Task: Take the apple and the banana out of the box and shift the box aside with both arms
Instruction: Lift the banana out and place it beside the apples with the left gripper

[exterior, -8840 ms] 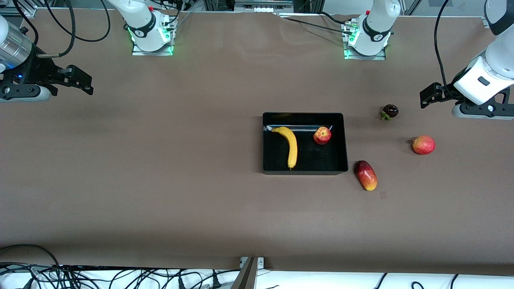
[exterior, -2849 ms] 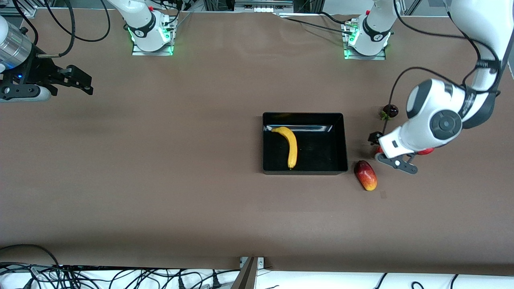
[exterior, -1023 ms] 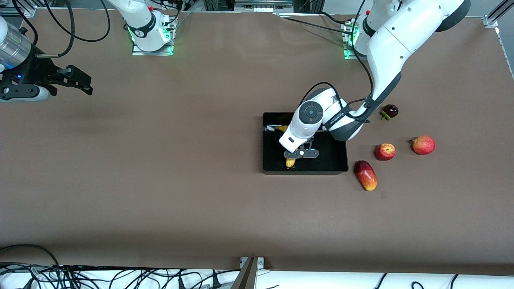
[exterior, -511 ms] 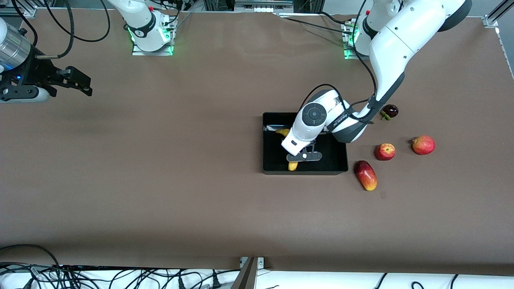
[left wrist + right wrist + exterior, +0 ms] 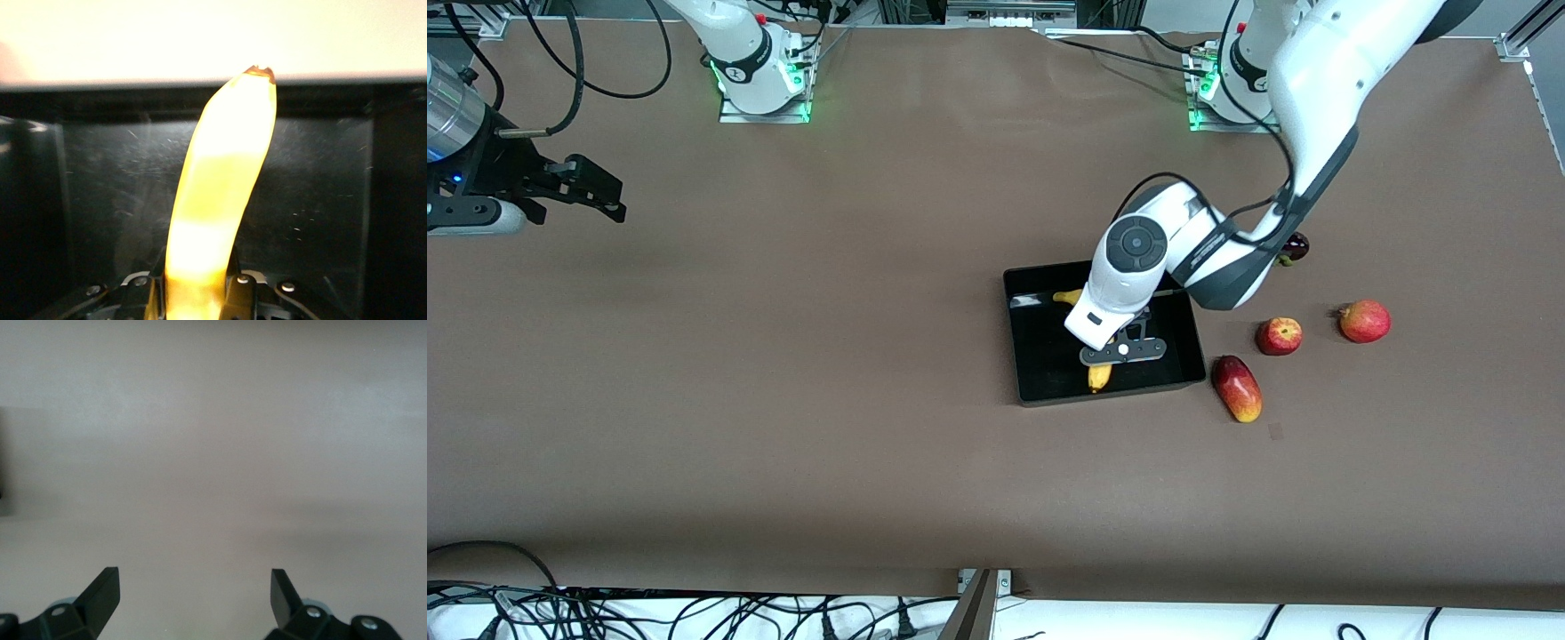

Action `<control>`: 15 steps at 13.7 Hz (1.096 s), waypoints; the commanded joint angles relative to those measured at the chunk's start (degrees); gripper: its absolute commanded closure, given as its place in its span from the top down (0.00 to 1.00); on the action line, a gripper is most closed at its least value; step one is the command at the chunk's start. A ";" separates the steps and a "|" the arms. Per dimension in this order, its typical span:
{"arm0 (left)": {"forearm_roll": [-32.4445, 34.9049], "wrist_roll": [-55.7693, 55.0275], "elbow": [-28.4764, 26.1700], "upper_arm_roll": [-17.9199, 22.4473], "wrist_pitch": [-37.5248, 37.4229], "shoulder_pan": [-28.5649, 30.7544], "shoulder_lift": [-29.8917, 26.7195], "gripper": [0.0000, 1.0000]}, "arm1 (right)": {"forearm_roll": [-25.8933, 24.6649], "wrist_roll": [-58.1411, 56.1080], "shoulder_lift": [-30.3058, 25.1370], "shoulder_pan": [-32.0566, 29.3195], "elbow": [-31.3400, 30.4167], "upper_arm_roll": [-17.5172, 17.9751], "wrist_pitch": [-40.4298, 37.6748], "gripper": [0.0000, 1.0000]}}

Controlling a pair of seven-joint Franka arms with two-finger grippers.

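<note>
Banana (image 5: 1099, 377) above black tray (image 5: 1040, 356) (apparently tilted), left gripper (image 5: 1123, 352) clamping it

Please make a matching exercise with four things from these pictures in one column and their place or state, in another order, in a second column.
Things:
1. banana
2. mango-like fruit
3. right gripper
4. tray

Places or states:
A. open, waiting over bare table
B. on the table beside the tray
C. clamped by the left gripper
D. under the banana

Pairs: 1-C, 2-B, 3-A, 4-D
</note>
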 commanded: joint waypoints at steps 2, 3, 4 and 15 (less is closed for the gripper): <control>-6.94 -0.02 7.66 -0.72 -4.49 -1.73 0.52 0.11 | -0.18 -0.44 0.83 -0.30 1.05 0.66 1.65 1.00; -7.40 0.07 8.02 -0.89 -4.93 -1.73 0.17 0.11 | -0.26 -0.44 0.92 0.05 1.05 0.83 1.67 1.00; -7.40 0.16 8.03 -0.89 -5.45 -0.95 -0.35 0.12 | -0.17 0.17 0.74 0.66 1.05 0.84 1.67 1.00; -7.31 44.69 -9.15 -4.38 -21.49 25.38 -12.20 0.12 | -0.17 -1.05 0.57 2.25 1.05 2.23 0.01 1.00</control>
